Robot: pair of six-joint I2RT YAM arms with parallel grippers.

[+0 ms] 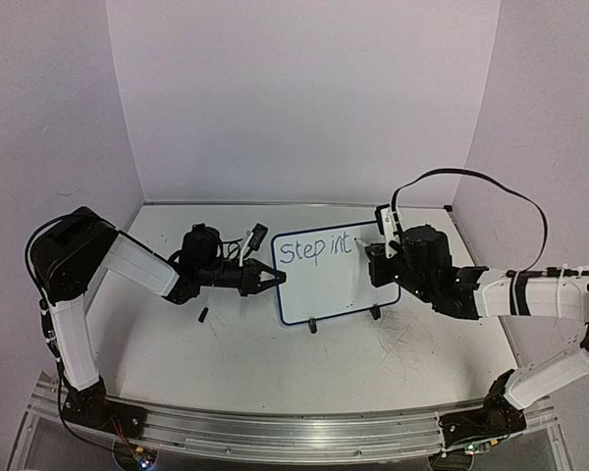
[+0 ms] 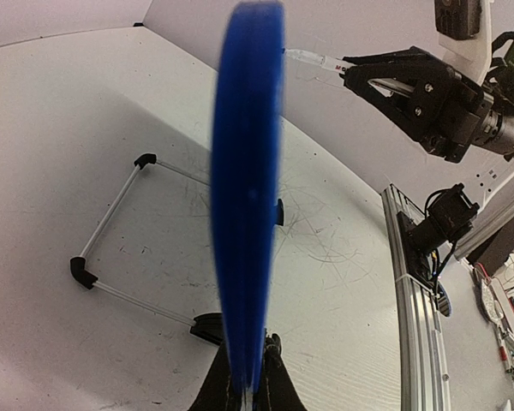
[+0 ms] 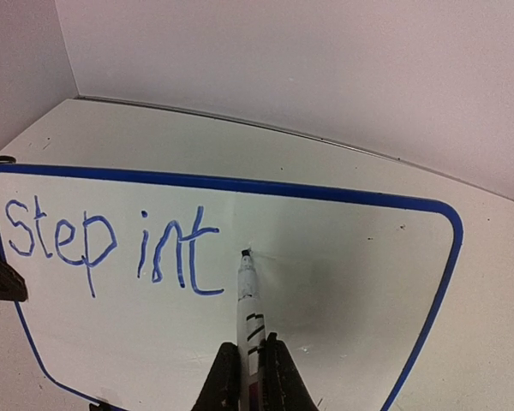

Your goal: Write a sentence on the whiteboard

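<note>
A: Where is the whiteboard (image 1: 326,285) relative to the tools?

B: It stands on the desk (image 1: 236,358) between them, propped on its small black feet (image 1: 312,326). The left tool (image 1: 265,278) is clamped on the board's blue left edge. In its own wrist view the frame (image 2: 248,171) runs straight up from between the fingers (image 2: 272,390).

A: And the right tool (image 1: 378,255)?

B: Closed on a white marker (image 3: 248,295), which points away from the tool at the board face (image 3: 343,257). The tip sits against the white surface directly ahead of the tool.

A: What does the sentence (image 3: 103,244) read?

B: "Step int", in blue, on one line. It lies ahead and to the left of the right tool, and the final "t" is just beside the marker tip.

A: Anything behind the board?

B: The wire stand (image 2: 111,224) lies flat on the desk on the far side from the right tool, visible left of the frame in the left wrist view. The right tool (image 2: 385,81) and the marker (image 2: 313,60) show on the other side.
</note>
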